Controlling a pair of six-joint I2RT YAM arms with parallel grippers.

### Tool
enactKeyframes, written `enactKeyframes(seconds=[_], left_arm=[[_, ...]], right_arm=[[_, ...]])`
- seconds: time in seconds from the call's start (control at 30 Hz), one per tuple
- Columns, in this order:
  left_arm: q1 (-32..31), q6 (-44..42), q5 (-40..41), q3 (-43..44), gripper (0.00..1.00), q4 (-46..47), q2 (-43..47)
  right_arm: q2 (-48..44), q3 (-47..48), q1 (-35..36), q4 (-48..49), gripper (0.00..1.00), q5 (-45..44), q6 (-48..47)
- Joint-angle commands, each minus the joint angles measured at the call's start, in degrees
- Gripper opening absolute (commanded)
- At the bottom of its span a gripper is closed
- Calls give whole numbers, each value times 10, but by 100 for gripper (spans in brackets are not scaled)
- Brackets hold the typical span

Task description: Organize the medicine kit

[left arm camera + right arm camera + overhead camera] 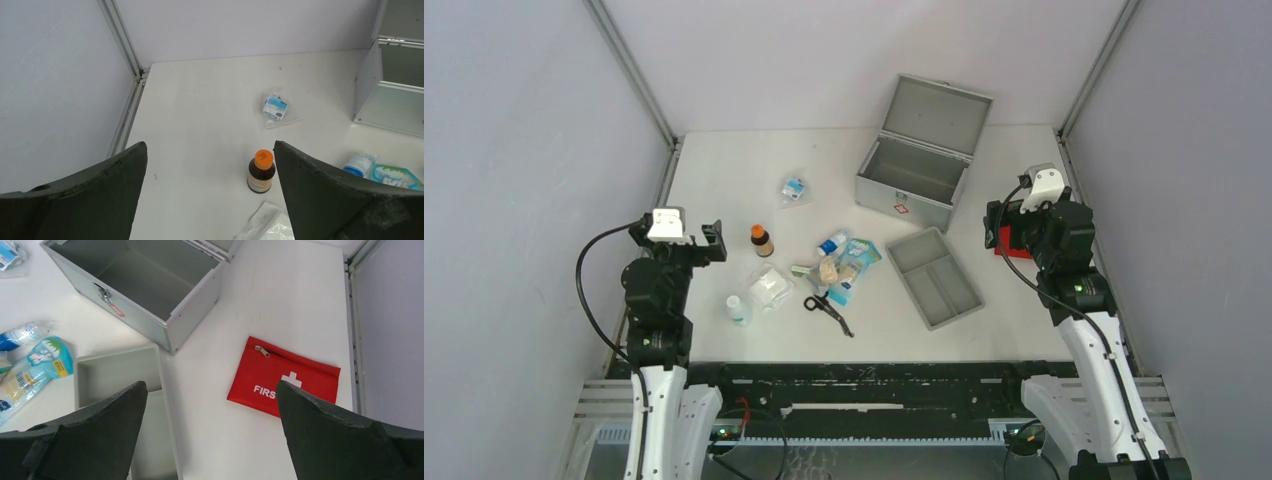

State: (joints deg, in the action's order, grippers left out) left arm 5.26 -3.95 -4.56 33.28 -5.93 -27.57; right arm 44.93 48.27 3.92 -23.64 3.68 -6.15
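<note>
1. Medicine kit point(924, 208): boxy grey metal, lid hinged up, back right of smooth white bench point(724, 180).
2. Left tool point(210, 143), right tool point(210, 383): dark fingers spread wide, holding nothing.
3. Red fabric pouch point(283, 376): flat, zip visible, lettering cut off by right tool.

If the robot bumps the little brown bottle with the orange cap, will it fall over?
Probably. The brown bottle stands upright on a narrow base, so a push near its top would likely tip it. It looks round, so once down it may roll.
</note>
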Motion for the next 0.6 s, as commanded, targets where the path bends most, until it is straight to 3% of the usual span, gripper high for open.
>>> enactKeyframes(seconds=[0.0, 0.57], left_arm=[[10, 17, -32, 1, 100, 46, 7], [14, 21, -41, 0, 100, 66, 11]], right_arm=[[-11, 15, 11, 42, 100, 13, 9], [-11, 11, 16, 69, 100, -9, 2]])
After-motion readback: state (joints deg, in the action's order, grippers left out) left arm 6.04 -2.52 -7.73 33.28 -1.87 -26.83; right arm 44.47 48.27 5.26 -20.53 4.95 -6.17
